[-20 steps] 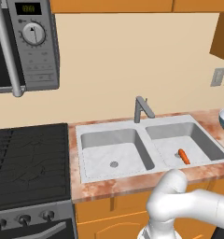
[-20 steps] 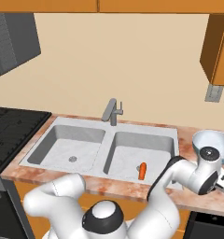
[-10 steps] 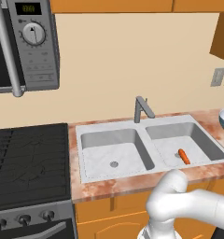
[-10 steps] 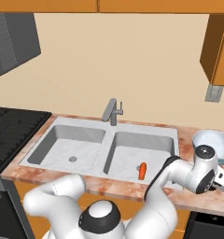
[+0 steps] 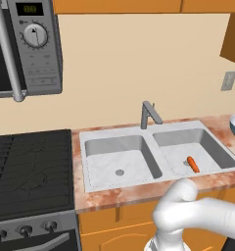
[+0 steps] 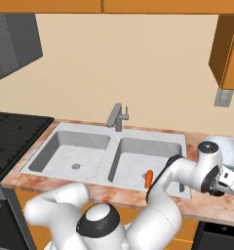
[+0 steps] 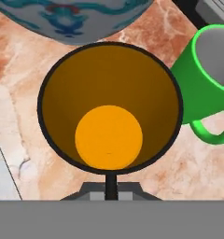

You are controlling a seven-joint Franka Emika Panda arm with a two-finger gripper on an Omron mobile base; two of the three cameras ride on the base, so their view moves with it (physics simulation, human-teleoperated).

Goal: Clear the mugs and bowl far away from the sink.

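The black mug (image 7: pixel 109 112) fills the middle of the hand view, on the counter right of the sink (image 5: pixel 153 152); the gripper (image 7: pixel 110 186) is pinched shut on its handle. Lifted carelessly, it could knock the bowl (image 7: pixel 74 18) at upper left or the green mug (image 7: pixel 205 88) at right, both crowding it. A second ago the fingers were half open.

place: kitchen | evidence: double sink (image 5: pixel 158 154), faucet (image 5: pixel 148 114), stove (image 5: pixel 29 171), microwave (image 5: pixel 26 46), wood cabinets (image 6: pixel 65 6)
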